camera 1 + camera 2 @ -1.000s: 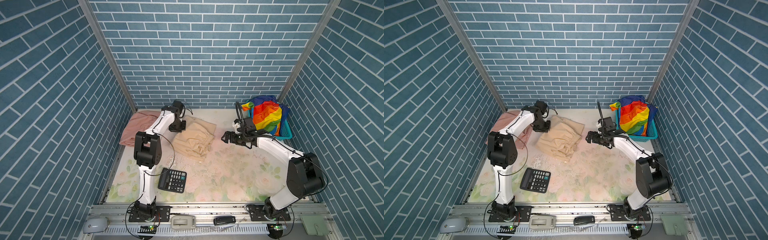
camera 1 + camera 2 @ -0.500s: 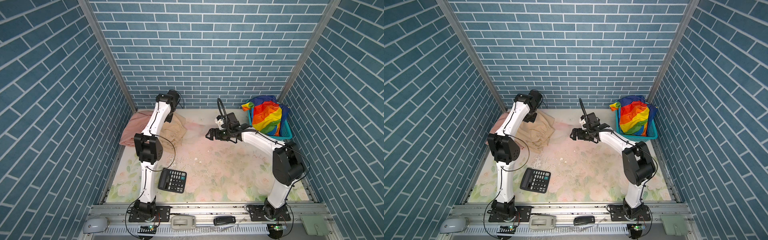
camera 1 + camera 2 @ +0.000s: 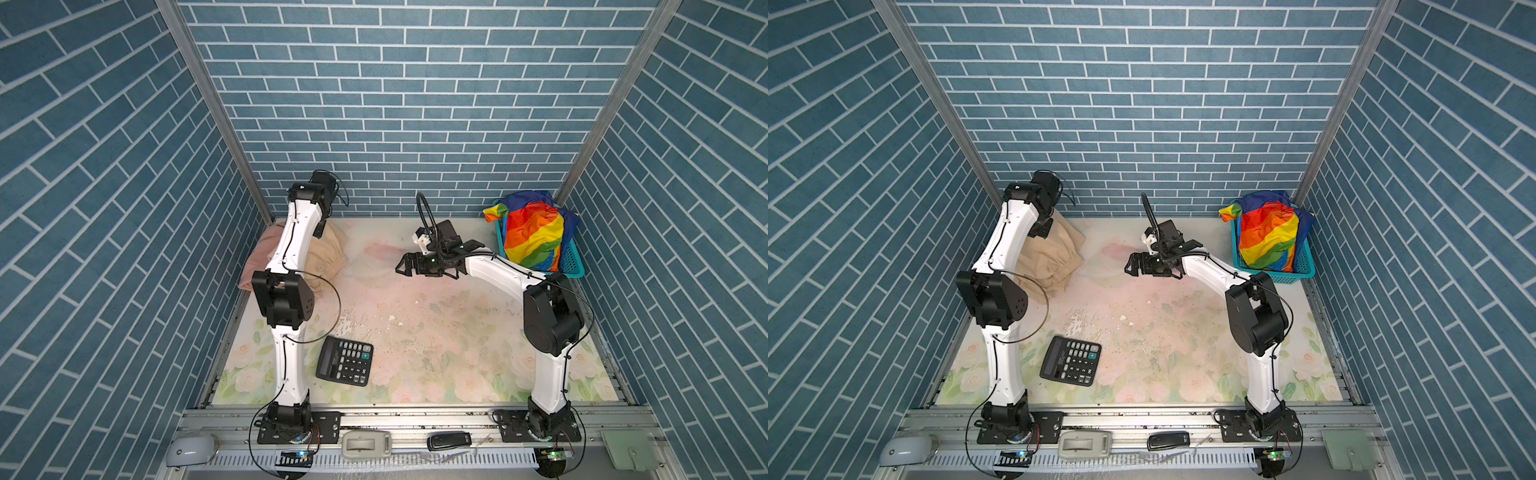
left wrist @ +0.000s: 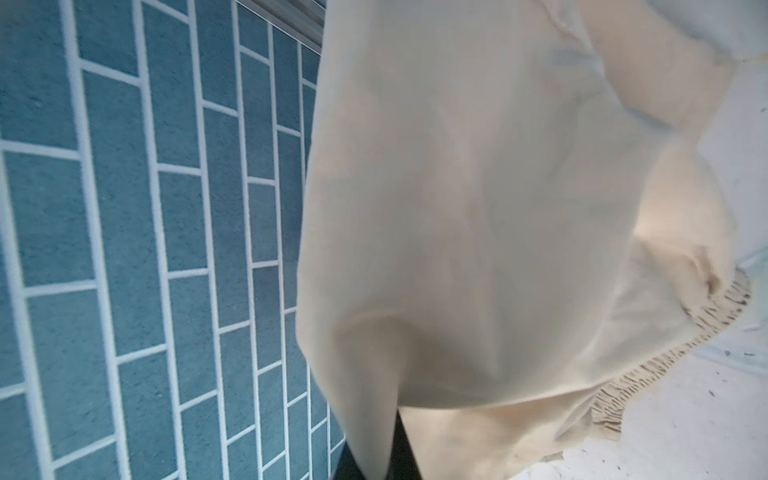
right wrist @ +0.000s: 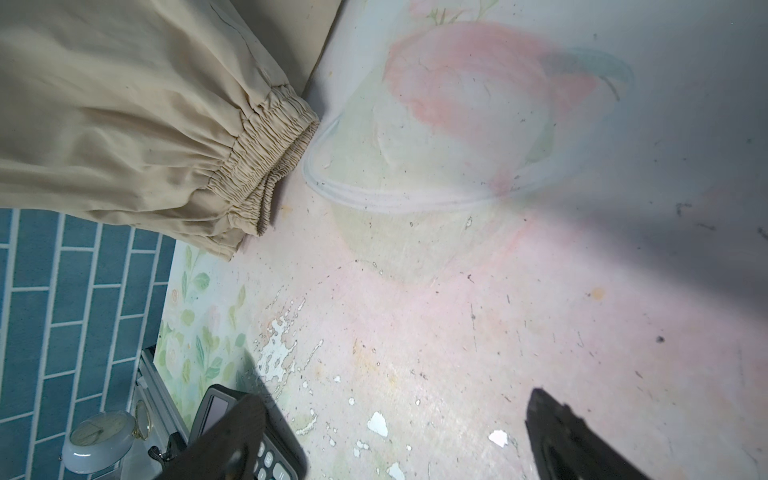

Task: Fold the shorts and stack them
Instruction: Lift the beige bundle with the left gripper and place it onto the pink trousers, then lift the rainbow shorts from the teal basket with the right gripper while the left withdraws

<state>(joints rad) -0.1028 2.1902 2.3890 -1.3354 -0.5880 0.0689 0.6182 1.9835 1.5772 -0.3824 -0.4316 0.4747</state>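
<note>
Your left end effector [image 3: 1041,230] is clenched on the beige shorts [image 3: 1059,255] at the back left corner of the tabletop [image 3: 415,328]. One part of the cloth is lifted. The rest lies bunched, partly over the salmon-pink shorts [image 3: 258,259] that sit against the left wall. The step in hand looks like laying the beige pair onto the pink pair.

- **Lowering:** Come down slowly and draw the held part toward the wall as you go, so the cloth spreads instead of piling up under the fingers.
- **What to watch:** Cloth fills most of the left wrist view, so judge the alignment from the top views.
- **Waistband:** The elastic waistband [image 5: 266,141] reaches out past the pile toward the middle. Square it over the pink pair before you let go.
- **Release:** Let go only once the cloth rests on the stack, then lift straight up so nothing drags.

Your right end effector [image 3: 404,266] is released, with its jaws wide. It hovers over bare tabletop near the waistband without touching it, so use it to pin or smooth that edge.

The rainbow-striped shorts [image 3: 532,232] are heaped in the teal mesh basket [image 3: 572,268] at the back right, not yet folded.
</note>
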